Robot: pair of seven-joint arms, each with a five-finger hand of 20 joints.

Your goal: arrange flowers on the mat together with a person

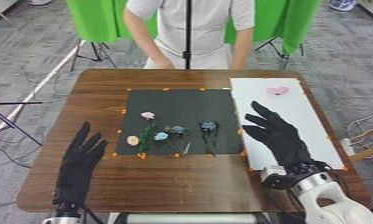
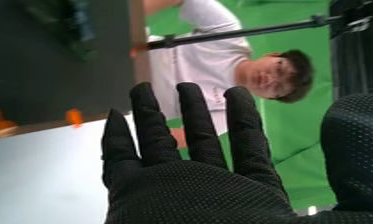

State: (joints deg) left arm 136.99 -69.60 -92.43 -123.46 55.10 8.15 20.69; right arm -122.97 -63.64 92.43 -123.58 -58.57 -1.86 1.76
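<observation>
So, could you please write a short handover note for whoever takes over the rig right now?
Left hand: open, empty, beside the dark mat.
Right hand: open, empty, over the white sheet.
Flowers: pink, cream, light blue and two darker blue ones, all on the dark mat; a pink piece on the white sheet.
Done: flowers are on the mat, loosely spread.
Left: probably arranging them; the final layout isn't clear.

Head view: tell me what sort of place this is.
Probably a robotics lab or test room: green cloth hangs behind the table, a tripod stands on the floor, and orange marks dot the edge of the dark mat.
</observation>
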